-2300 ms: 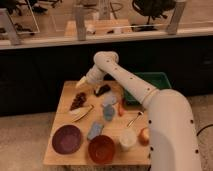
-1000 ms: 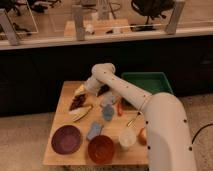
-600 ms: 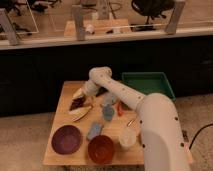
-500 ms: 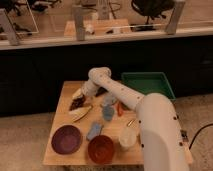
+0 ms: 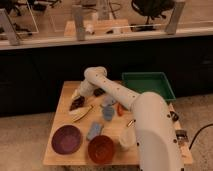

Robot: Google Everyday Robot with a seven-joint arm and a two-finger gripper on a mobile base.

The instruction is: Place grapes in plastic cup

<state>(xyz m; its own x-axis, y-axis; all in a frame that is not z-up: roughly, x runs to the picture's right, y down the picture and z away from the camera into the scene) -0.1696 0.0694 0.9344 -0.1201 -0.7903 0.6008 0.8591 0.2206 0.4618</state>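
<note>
1. White-armed, the gripper [image 5: 80, 96] hangs low over the light wooden table [image 5: 59, 120]. Whether it is open or clamped on anything cannot be told.
2. The small bunch of dark reddish-purple grapes [image 5: 76, 104] lies on the table directly under the gripper; contact is unclear.
3. A pale yellow curved piece [image 5: 82, 113] lies just beside the grapes, on the gripper's camera side.
4. A dark brown oblong block [image 5: 99, 92] sits just picture-right of the gripper.
5. A blue-grey cup [image 5: 108, 112] stands near, picture-right and camera-ward.
6. A round purple bowl [image 5: 66, 138] and a red-brown bowl [image 5: 101, 148] sit well apart from the gripper, toward the camera.
7. A green rectangular tray [image 5: 147, 84] lies farthest, picture-right.
</note>
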